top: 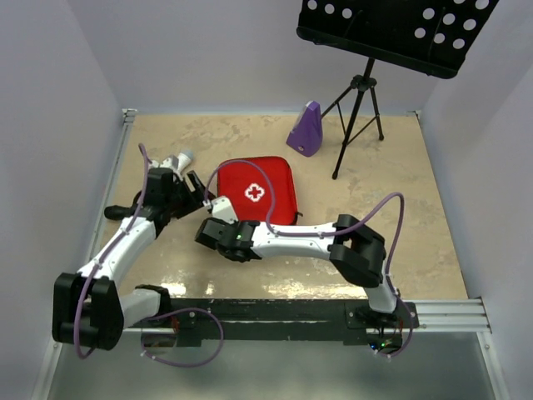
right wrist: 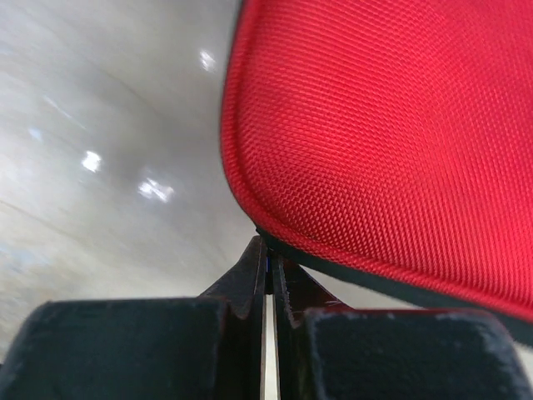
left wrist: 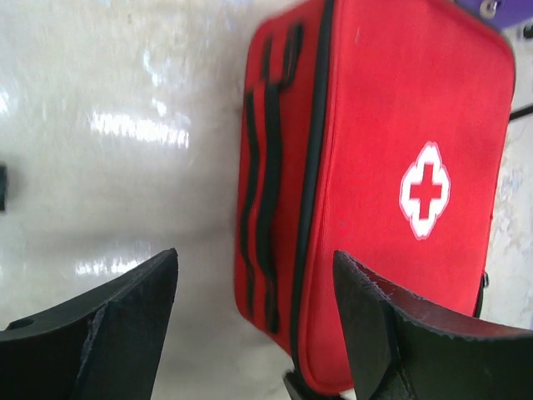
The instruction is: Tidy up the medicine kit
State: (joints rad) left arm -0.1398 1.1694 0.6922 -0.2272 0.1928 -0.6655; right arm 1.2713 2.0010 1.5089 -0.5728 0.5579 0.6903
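The medicine kit [top: 254, 190] lies closed and flat on the table, red with a white cross on top. My left gripper [top: 194, 190] is open at its left side. In the left wrist view the kit [left wrist: 400, 125] lies ahead and my gripper [left wrist: 254, 258] straddles its near edge with the black zip and handle straps, not touching. My right gripper [top: 218, 215] is at the kit's near left corner. In the right wrist view its tips [right wrist: 268, 250] are pressed together at the black zip line under the red fabric [right wrist: 400, 125], pinching what looks like the zip pull.
A purple metronome-shaped object [top: 306, 129] stands at the back, next to a black music stand tripod [top: 358, 117]. A small white item lies behind the left gripper. A dark item [top: 117, 212] lies by the left wall. White walls enclose the table.
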